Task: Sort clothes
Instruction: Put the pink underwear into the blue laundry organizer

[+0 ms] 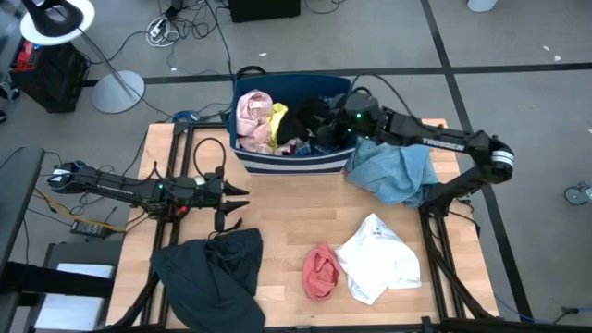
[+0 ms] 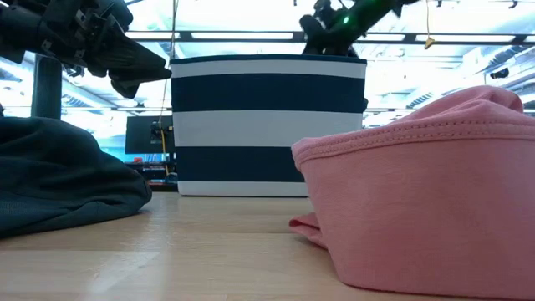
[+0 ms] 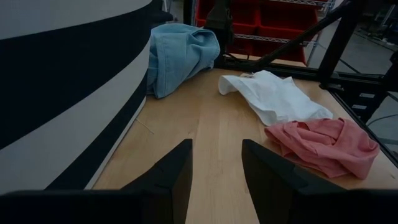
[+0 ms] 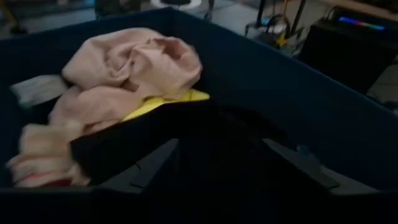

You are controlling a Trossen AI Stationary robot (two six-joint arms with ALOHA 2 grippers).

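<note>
Grey floor with cables and a lamp stand surrounded the wooden desk (image 1: 287, 208), where the sorting was partway done. At the far edge stood the navy bin with white stripes (image 1: 291, 162), holding a pale pink garment (image 1: 252, 116), a yellow garment (image 1: 277, 118) and black clothing (image 1: 305, 120).

The right claw (image 1: 340, 125) hung over the bin's right side, above the black clothing. In the right wrist view its fingers (image 4: 152, 165) were spread wide, pointing down at the black fabric, with the pale pink and yellow pieces beyond them; nothing was held between them.

Just right of the bin, a light blue garment (image 1: 396, 171) lay bunched on the desk, partly under the right arm. Toward the near edge a white garment (image 1: 379, 259) lay crumpled, and a coral-pink garment (image 1: 321, 271) lay touching its left side. At the near left corner a dark grey-green garment (image 1: 211, 270) was heaped, draping over the desk's edge.

The left claw (image 1: 236, 196) hovered over the bare wood left of centre, in front of the bin and just beyond the dark heap. Its fingers (image 3: 168, 177) were parted to a moderate gap and empty, pointing along the bin's striped wall toward the light blue, white and coral-pink pieces.
</note>
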